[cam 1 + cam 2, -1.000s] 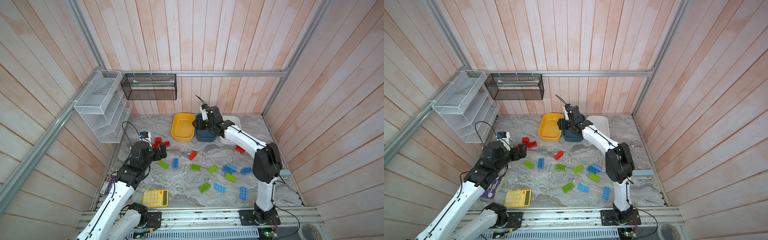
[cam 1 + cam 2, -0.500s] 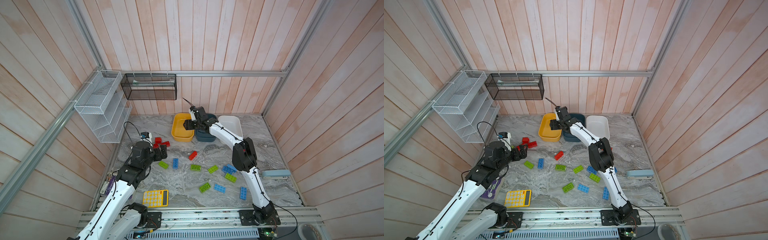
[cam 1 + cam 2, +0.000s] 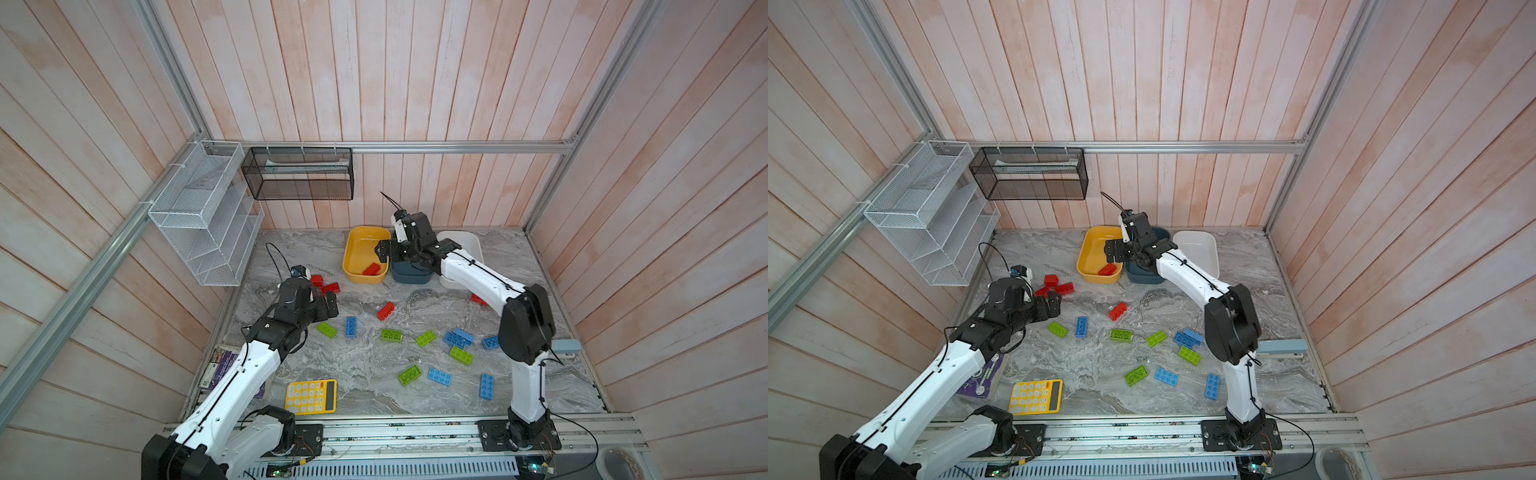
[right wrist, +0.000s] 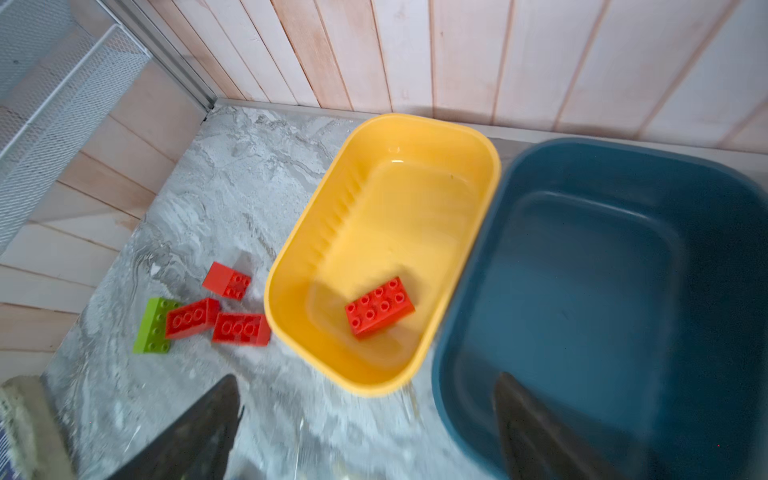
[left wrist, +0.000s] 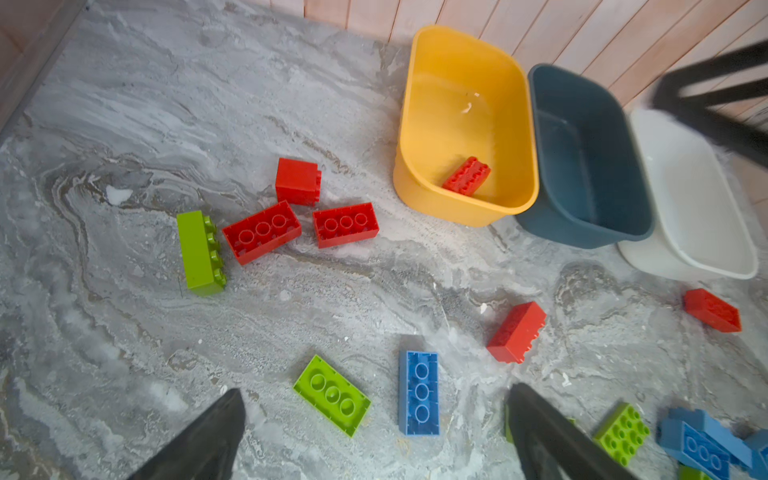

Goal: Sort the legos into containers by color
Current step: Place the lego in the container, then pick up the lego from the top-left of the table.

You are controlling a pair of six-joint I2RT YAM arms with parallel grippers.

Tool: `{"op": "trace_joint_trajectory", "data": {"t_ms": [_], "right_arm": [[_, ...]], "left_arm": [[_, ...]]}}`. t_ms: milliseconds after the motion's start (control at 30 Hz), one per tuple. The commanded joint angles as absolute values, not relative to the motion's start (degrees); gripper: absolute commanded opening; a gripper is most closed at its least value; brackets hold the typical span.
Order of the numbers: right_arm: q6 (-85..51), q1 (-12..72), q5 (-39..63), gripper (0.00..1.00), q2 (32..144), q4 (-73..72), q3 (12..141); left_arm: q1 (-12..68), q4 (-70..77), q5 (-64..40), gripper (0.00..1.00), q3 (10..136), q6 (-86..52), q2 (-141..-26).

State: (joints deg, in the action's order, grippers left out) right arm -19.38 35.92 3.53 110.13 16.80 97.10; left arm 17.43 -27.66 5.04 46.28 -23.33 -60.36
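1 red 8-stud lego (image 4: pixel 379 306) lies studs-up in the yellow tub (image 4: pixel 332 216).

Just below frame centre, a red studded plastic brick (image 3: pixel 371 269) lies inside the yellow rounded plastic tub (image 3: pixel 348 255); the right gripper (image 3: pixel 392 254) hangs over its right rim, beside the dark teal plastic tub (image 3: pixel 409 276).

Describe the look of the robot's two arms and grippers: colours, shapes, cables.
The left arm and right arm are smooth and white, joined by bulky black joints. A thin black cable runs along each arm. The left gripper and right gripper each have two dark, tapering fingers.
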Motion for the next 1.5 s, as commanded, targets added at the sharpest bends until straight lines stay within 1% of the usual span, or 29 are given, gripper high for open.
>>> {"op": "trace_joint_trajectory", "data": {"t_ms": [0,100,200,367,467,633,867,1033,1233,1467], "right_arm": [[-20.6,36.4,1.5,0.95,96.3,9.5,84.4],[-22.6,36.4,0.8,0.96,85.1,5.4,71.0],[-24.8,36.6,0.1,0.96,75.4,1.1,58.3],[-25.7,36.5,-2.9,0.97,65.6,-3.4,44.4],[-25.8,36.6,-5.4,0.99,62.2,-6.9,38.9],[-26.4,36.6,-5.1,0.99,62.5,-14.1,33.9],[-27.2,36.6,-5.9,0.98,65.9,-21.8,29.6],[-27.4,36.7,-5.5,0.97,67.2,-21.6,30.0],[-26.3,36.7,-8.0,0.96,66.5,-22.8,28.5],[-26.8,36.7,-6.5,0.95,68.2,-24.1,28.1]], "left_arm": [[17.7,-28.8,6.4,0.98,49.7,-26.2,-63.6],[17.6,-28.7,7.8,0.97,51.1,-27.9,-67.7],[17.6,-28.3,10.3,1.00,52.4,-28.6,-72.8],[17.6,-26.5,14.5,1.00,54.5,-27.8,-81.4],[17.5,-24.3,13.9,1.00,55.9,-27.8,-86.3],[17.6,-22.3,11.8,1.00,59.9,-28.3,-94.3],[17.6,-21.2,12.5,1.00,64.8,-28.7,-102.6],[17.5,-21.2,13.8,0.98,68.1,-28.5,-107.2],[17.6,-21.5,16.5,0.94,71.5,-28.0,-111.3],[17.5,-21.5,17.6,0.90,74.6,-27.5,-115.4]]}}
